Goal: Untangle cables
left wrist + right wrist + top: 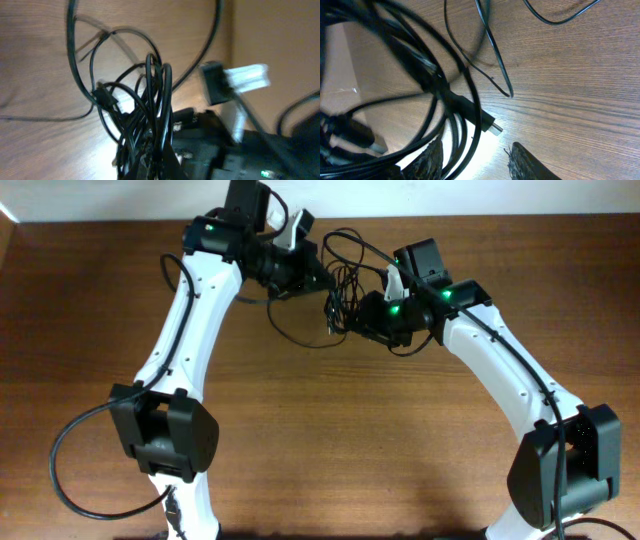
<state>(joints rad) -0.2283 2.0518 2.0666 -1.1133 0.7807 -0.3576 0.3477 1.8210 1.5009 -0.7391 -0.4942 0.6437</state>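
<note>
Cables [345, 288] hang bunched between the two arms at the far middle of the table [330, 430], apparently raised so the loops can drop free. The right gripper [475, 150] has its fingers apart with strands running through the gap. The left gripper's [308, 275] hold I cannot tell.

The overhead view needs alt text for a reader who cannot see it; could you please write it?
A tangle of thin black cables sits between the left gripper and right gripper of two white robot arms, near the far edge of a brown wooden table.
</note>
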